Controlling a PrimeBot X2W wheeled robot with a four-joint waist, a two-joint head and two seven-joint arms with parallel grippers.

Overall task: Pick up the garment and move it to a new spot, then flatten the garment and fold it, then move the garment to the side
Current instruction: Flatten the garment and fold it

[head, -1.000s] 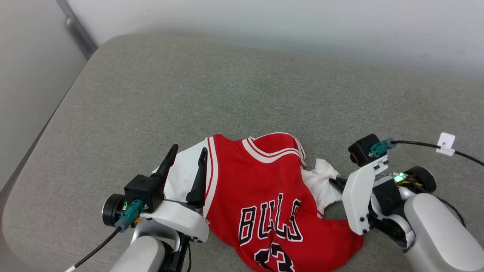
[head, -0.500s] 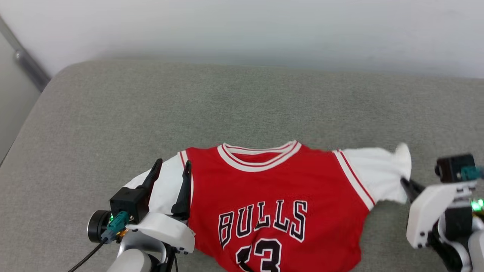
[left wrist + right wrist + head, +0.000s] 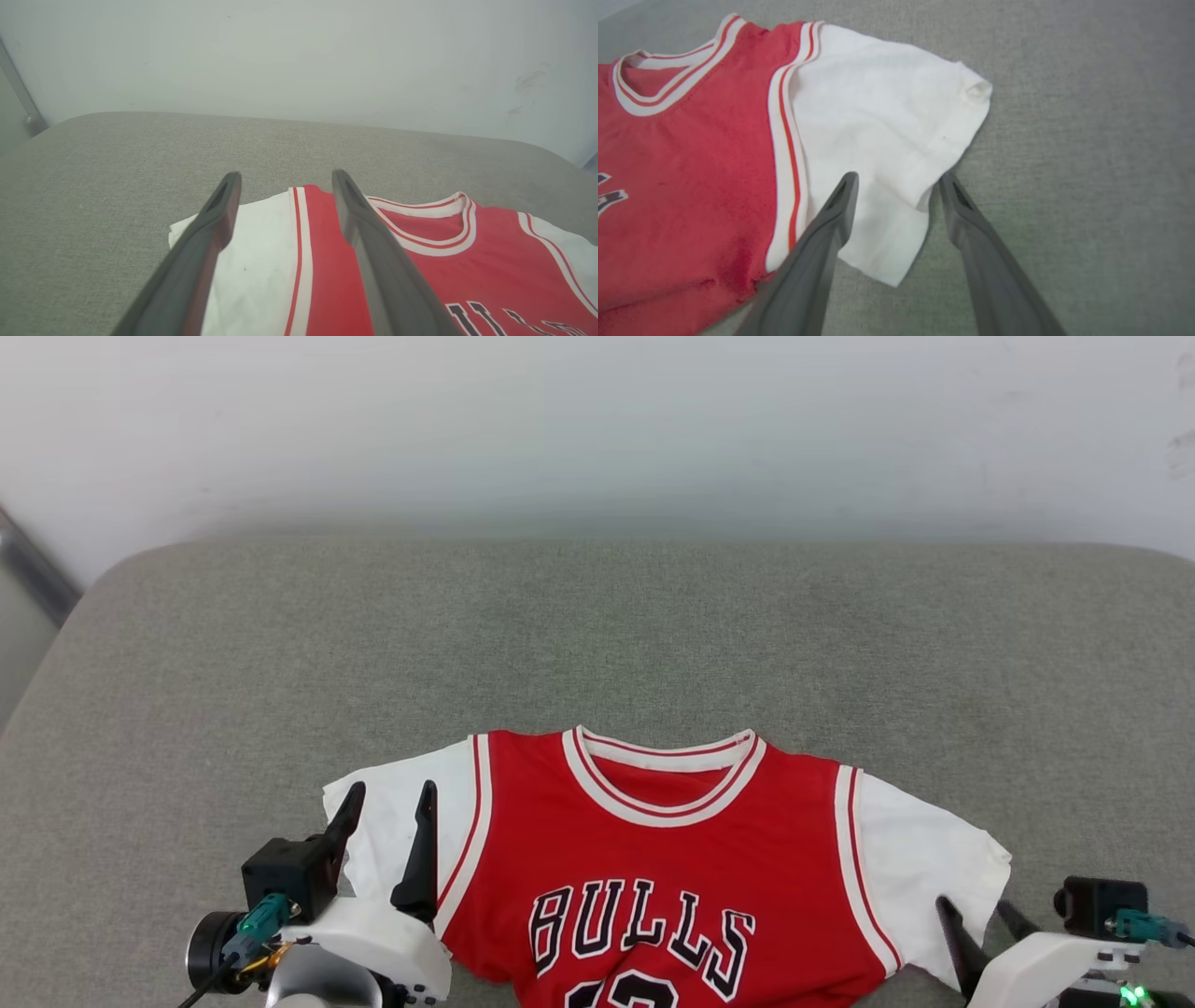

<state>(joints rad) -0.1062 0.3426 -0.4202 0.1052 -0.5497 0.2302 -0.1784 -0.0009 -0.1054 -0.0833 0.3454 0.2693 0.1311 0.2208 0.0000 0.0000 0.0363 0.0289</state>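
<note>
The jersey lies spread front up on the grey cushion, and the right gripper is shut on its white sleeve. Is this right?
No. The right gripper is open, not shut: the right wrist view shows its fingers apart at the white sleeve. The jersey does lie spread front up on the grey cushion.

Grey woven cushion (image 3: 597, 635) with rounded corners, broad and flat, reaching back to a plain white wall (image 3: 597, 420). Slanted grey metal bar (image 3: 37, 565) at the far left, beside the cushion's corner and against the wall. Faint dark scuffs (image 3: 525, 86) on the wall toward the right.
</note>
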